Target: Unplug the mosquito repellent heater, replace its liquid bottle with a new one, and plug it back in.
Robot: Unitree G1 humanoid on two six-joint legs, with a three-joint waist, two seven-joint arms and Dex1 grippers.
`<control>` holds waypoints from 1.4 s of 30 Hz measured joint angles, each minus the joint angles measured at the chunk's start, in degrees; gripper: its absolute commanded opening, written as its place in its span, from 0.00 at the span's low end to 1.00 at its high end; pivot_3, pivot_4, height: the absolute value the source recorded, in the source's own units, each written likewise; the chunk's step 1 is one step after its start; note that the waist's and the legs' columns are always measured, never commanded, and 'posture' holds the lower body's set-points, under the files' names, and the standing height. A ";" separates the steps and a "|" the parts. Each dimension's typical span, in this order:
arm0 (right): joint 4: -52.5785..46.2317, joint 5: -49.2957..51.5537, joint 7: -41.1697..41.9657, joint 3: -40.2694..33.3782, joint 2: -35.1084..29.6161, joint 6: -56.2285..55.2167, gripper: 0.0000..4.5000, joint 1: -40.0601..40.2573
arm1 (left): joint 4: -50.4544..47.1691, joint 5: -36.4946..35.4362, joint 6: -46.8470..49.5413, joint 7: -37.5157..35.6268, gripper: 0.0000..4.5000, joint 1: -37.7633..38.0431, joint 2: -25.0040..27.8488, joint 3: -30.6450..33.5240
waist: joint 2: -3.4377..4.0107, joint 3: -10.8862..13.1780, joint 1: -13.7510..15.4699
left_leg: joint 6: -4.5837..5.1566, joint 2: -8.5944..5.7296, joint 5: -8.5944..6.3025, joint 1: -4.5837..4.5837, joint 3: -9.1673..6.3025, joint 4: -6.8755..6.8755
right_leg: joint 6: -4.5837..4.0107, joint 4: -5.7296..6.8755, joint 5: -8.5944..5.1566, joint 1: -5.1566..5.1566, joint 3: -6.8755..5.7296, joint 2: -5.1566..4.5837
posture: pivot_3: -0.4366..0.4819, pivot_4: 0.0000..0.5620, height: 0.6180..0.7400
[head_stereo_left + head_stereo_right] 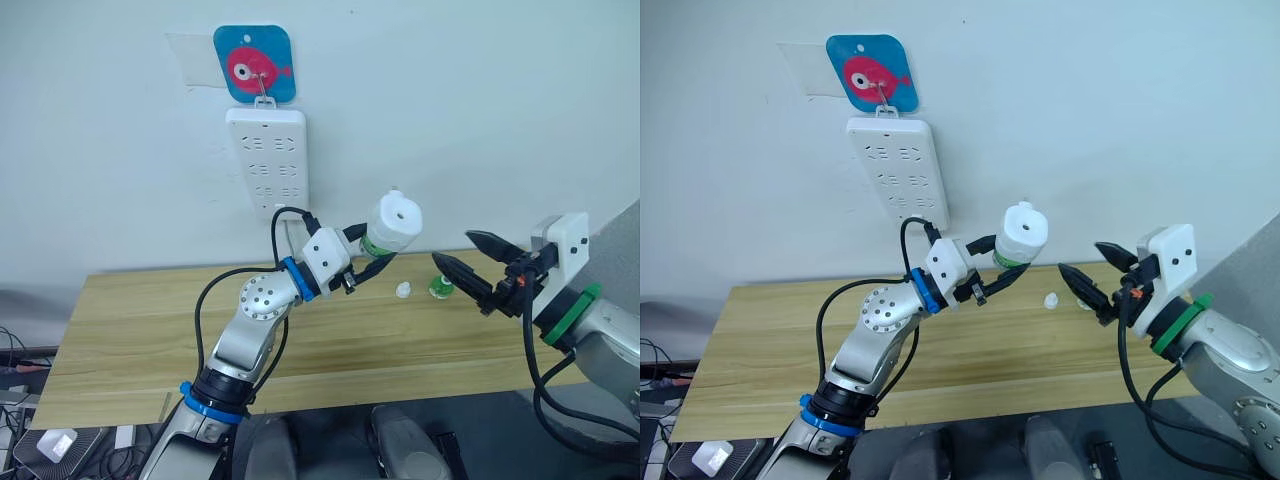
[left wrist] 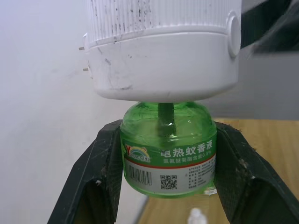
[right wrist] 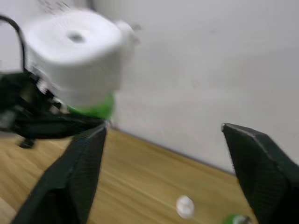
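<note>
Small white rounded plastic mosquito repellent heater is up in the air, unplugged, with its green transparent liquid bottle screwed in beneath. Our left gripper pinches that bottle from both sides. Our right gripper sits just beside the heater, fingers spread, holding nothing. Below and between the grippers, on the light wooden table: a small white cap and a second green bottle. Long white power strip hangs on the wall behind.

One heater, two green bottles (one mounted), one cap.
</note>
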 measured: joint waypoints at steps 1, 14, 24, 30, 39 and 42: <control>-0.49 0.45 -0.72 0.39 0.38 0.26 0.74 -0.16 | 0.27 0.49 -0.55 0.51 0.50 0.11 -0.29 0.04 | 0.00 0.00 0.00 | 0.00 0.00 0.00 -0.04 0.00 0.00 | 0.00 -0.01 0.00 -0.02 -0.01 0.00 | 0.18 0.38 1.00; -3.41 -0.02 -20.01 12.16 12.01 3.85 0.74 -9.15 | 4.52 14.18 -10.08 17.79 0.50 0.62 -8.56 -1.06 | -0.02 0.00 -0.25 | -0.02 0.01 0.01 -0.43 0.01 -0.01 | 0.00 0.01 0.00 -0.43 -0.01 -0.01 | 0.18 0.41 1.00; -3.42 -4.74 -26.26 16.05 18.64 4.82 1.00 -13.15 | 4.01 16.46 -10.65 21.99 0.50 2.32 -9.73 -1.07 | -0.01 0.00 -0.42 | -0.04 0.01 0.02 -0.78 0.02 -0.03 | -0.01 0.07 0.00 -0.89 -0.02 -0.01 | 0.18 0.41 1.00; -3.11 -7.60 -26.14 18.03 21.92 5.23 1.00 -15.41 | 3.63 17.50 -9.90 23.94 0.50 3.01 -11.20 -1.83 | -0.01 0.00 -0.62 | -0.03 0.01 0.02 -0.78 0.02 -0.04 | -0.01 0.07 0.00 -0.90 -0.02 -0.01 | 0.18 0.41 1.00; 1.32 -13.59 -24.45 19.99 26.62 5.25 1.00 -19.19 | 1.14 18.63 -8.59 25.04 0.50 4.81 -12.69 -4.26 | -0.01 -0.01 -1.03 | -0.04 0.01 0.02 -0.79 0.03 -0.09 | -0.01 0.07 0.00 -0.93 -0.01 -0.01 | 0.20 0.40 1.00; 2.23 -15.50 -23.51 20.00 27.68 5.16 1.00 -19.44 | 0.77 18.62 -8.16 25.04 0.50 5.27 -12.68 -4.40 | -0.01 -0.01 -1.03 | -0.03 0.01 0.02 -0.79 0.04 -0.10 | -0.01 0.06 0.00 -0.94 -0.01 -0.01 | 0.20 0.40 1.00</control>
